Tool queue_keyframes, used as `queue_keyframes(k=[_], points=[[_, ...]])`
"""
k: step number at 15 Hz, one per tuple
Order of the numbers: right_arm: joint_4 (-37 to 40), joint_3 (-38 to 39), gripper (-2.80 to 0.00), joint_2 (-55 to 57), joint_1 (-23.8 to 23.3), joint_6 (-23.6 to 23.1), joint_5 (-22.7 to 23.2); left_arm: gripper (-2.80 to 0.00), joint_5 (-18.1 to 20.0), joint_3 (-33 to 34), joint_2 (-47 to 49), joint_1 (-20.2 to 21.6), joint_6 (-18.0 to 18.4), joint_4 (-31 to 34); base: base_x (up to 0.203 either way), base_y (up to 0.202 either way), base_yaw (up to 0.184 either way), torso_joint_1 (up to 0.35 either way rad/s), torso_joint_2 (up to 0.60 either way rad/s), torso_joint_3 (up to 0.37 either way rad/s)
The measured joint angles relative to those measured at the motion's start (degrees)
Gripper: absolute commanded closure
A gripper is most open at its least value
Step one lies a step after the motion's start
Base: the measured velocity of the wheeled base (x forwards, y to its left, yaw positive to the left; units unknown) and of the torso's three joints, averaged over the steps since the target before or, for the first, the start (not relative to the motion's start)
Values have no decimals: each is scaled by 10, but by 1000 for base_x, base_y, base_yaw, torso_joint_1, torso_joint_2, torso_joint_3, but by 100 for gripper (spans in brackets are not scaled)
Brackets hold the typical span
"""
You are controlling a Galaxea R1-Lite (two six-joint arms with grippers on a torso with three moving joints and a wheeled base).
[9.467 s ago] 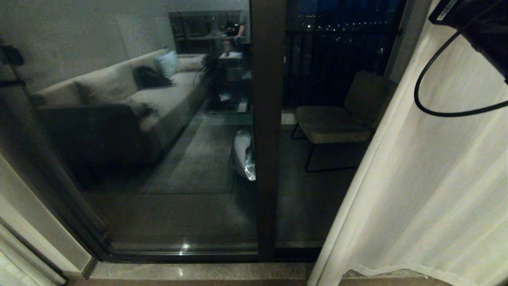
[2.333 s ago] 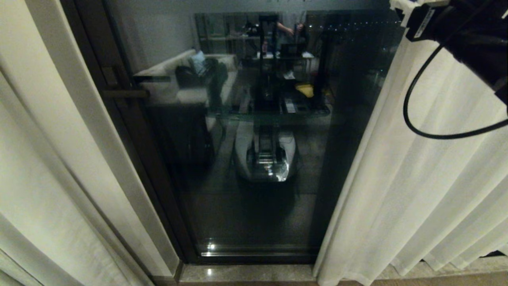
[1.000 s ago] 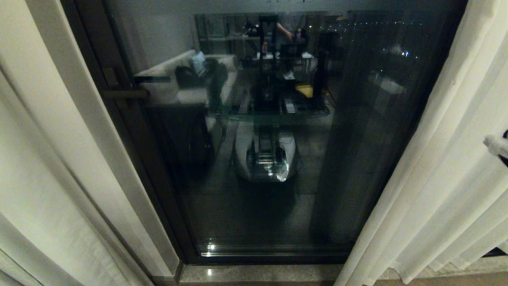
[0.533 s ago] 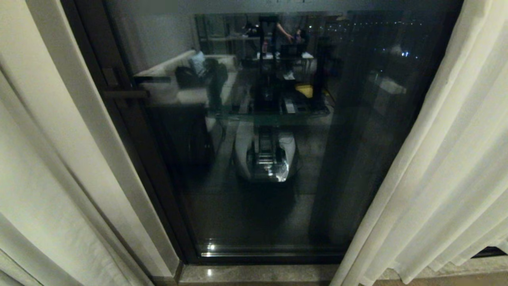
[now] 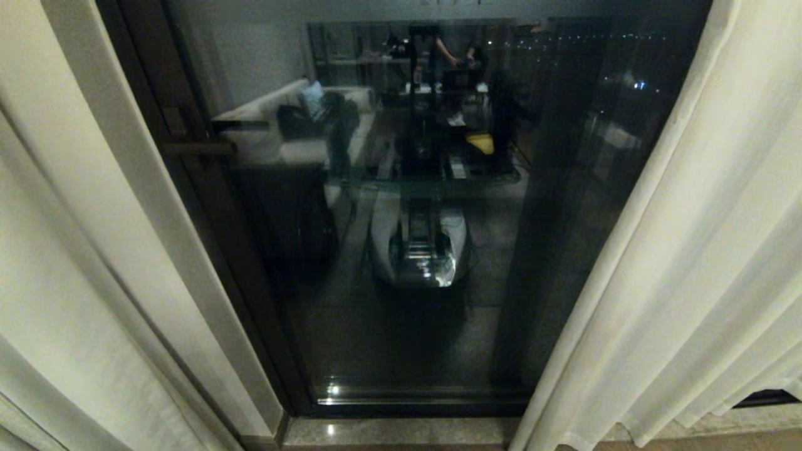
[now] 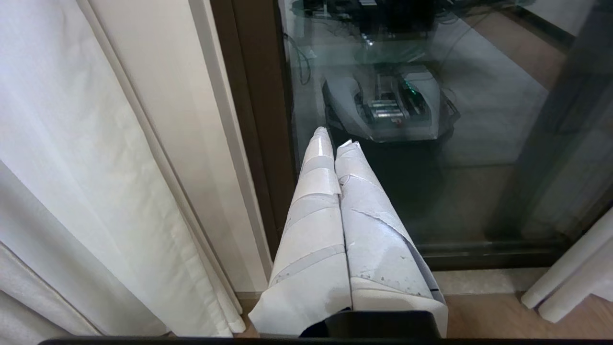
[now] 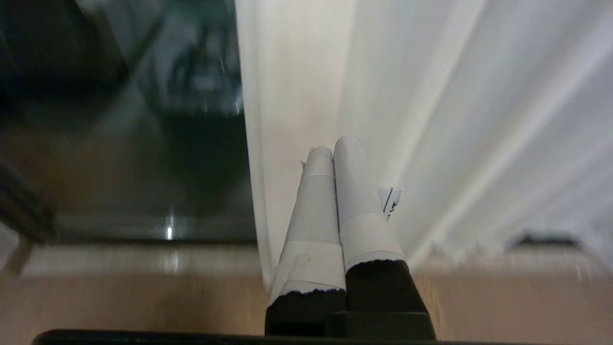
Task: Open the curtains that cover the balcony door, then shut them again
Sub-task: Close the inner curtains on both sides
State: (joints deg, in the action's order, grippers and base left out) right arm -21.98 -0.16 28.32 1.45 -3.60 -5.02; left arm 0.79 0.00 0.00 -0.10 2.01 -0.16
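Cream woven curtains hang in long vertical pleats either side of the balcony door, w/ a second panel at left. Glass in the middle stands uncovered betw. the two panels; dark frame and lever handle show at the left edge of the pane.

Key relation: the right panel's leading edge runs top to bottom, and the right gripper sits just beside it on the fabric side, glass lying off to the other side of that edge. Its taped fingers are pressed together w/ no cloth betw. them, so nothing is gripped. Judged from the gap, closing the curtains isn't done yet; right arm is the nearer one for pulling this panel across toward the centre of the door, prob. needing the fingers parted first to take the edge.

Left gripper is low in front of the door's left frame, fingers together, empty, left panel beside it but apart.

Around: glass reflects the room behind — sofa, shelving, the robot's own base. Stone sill runs along the foot of the door. Nothing visible blocks the panel's path across the pane.
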Motion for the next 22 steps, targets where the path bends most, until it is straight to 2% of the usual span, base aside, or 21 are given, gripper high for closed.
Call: queue_keyframes(k=[2,5,11,15,22], points=[[74,0,0,-44,-25,1,21,0,0,0,0,0,0,0,0,0,0,0,0,0],[142,1,0,-101,-39,-16,52,0,0,0,0,0,0,0,0,0,0,0,0,0],[214,1,0,-206,-21,-61,66,0,0,0,0,0,0,0,0,0,0,0,0,0],[223,1,0,-268,-15,-70,76,0,0,0,0,0,0,0,0,0,0,0,0,0],[224,1,0,-283,-15,-68,76,0,0,0,0,0,0,0,0,0,0,0,0,0]])
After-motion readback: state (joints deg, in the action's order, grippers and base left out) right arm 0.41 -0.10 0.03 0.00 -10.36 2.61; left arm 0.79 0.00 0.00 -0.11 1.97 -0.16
